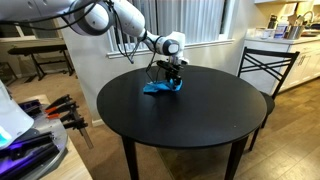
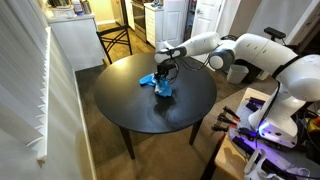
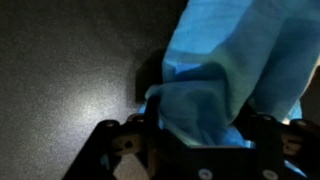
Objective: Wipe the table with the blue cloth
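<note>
The blue cloth [image 1: 160, 87] lies bunched on the round black table [image 1: 200, 115] toward its far side. It also shows in an exterior view [image 2: 158, 82]. My gripper [image 1: 172, 76] reaches down onto it from above; in an exterior view [image 2: 165, 77] its fingers sit on the cloth. In the wrist view the cloth [image 3: 225, 70] fills the space between my dark fingers [image 3: 200, 135], which are closing on a fold of it. The cloth's lower part touches the tabletop [image 3: 70, 70].
A black metal chair [image 1: 268, 65] stands at the table's far side, also seen in an exterior view [image 2: 116, 42]. A white counter [image 2: 75, 40] and a wall flank the table. Clamps and tools [image 1: 65, 110] lie on a stand beside the table.
</note>
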Robot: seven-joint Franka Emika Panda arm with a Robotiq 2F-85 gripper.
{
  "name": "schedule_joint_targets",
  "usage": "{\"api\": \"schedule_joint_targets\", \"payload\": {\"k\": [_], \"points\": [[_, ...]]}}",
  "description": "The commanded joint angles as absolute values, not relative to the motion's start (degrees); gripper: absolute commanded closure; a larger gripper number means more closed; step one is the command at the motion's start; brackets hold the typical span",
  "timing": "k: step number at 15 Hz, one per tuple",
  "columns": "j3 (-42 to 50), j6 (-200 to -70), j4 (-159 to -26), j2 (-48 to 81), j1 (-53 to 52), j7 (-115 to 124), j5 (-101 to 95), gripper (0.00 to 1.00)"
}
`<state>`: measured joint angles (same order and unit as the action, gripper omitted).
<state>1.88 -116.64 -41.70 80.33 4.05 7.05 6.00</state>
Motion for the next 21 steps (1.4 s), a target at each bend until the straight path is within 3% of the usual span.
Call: {"api": "schedule_joint_targets", "payload": {"k": [1,6,8,21], "points": [[1.0,-117.6,-35.5,84.6,5.0,5.2,6.4,0.56],[0.4,-118.8,-35.7,83.8,5.0,5.2,5.5,0.88],[0.5,-119.2,-35.7,84.0,4.5,5.3,5.2,0.95],[-4.3,-118.9,-37.6,83.9,-7.5,-3.1,2.7,0.92]]}}
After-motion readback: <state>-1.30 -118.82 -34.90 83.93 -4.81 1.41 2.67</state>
